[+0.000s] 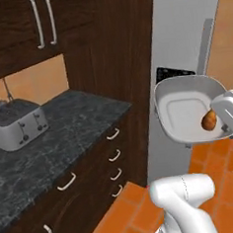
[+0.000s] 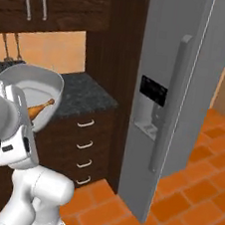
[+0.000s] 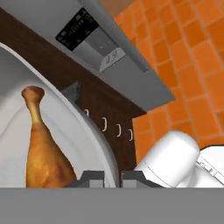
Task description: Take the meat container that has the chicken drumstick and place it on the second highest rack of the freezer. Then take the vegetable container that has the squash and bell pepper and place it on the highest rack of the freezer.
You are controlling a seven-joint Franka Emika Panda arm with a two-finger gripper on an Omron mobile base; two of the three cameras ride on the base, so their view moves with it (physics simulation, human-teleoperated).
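Note:
My gripper [image 3: 112, 176] is shut on the rim of the meat container [image 3: 89, 140], a shallow grey-white tray held tilted in the air. The chicken drumstick [image 3: 43, 151] lies inside it, bone end pointing away from the fingers. From the left base the meat container [image 1: 182, 106] hangs in front of the freezer [image 1: 181, 29], with the chicken drumstick [image 1: 209, 120] next to my gripper [image 1: 226, 116]. From the right base the meat container [image 2: 35, 82] and chicken drumstick [image 2: 40, 107] sit left of the freezer [image 2: 190, 69]. Its door is open, but both racks are hidden. The vegetable container, squash and bell pepper are out of view.
A silver toaster [image 1: 18, 127] stands on the dark stone counter [image 1: 70, 137] to the left, above drawers [image 1: 114, 158] and under dark wood cabinets [image 1: 32, 26]. The freezer carries a long vertical handle [image 2: 168, 102] and a dispenser panel [image 2: 152, 92]. Orange tile floor [image 2: 187, 205] lies before it.

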